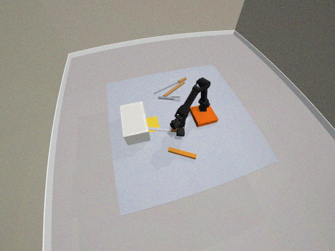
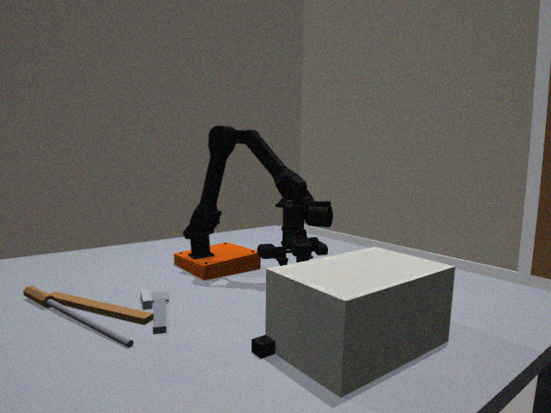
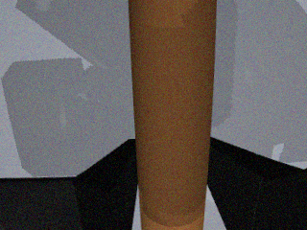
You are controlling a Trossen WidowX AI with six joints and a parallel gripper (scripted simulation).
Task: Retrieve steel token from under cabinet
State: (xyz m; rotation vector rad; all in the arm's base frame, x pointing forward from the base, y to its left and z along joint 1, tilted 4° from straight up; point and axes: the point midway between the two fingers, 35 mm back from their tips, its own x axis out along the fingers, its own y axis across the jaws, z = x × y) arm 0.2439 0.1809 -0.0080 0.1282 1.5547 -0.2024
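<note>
The white cabinet (image 1: 132, 118) (image 2: 306, 324) stands with the yellow marked area (image 1: 152, 121) against its front. The steel token cannot be made out in any view, and the vent slots do not show. My gripper (image 1: 176, 130) (image 3: 168, 146) is shut on the wooden handle (image 3: 173, 96) of a thin metal tool, low over the table and away from the cabinet. The tool's pale shaft (image 1: 163, 130) runs from the handle across one side of the yellow area to the cabinet's front edge. Whether its tip lies under the cabinet cannot be told.
An orange bar (image 1: 181, 152) lies to one side. On the other side lie a rod with a wooden handle (image 1: 166, 87) (image 2: 89, 322), a wooden stick (image 1: 174, 89) (image 2: 102, 307) and a grey metal piece (image 1: 165, 98) (image 2: 159, 313). A black cube (image 2: 263, 347) sits beside the cabinet.
</note>
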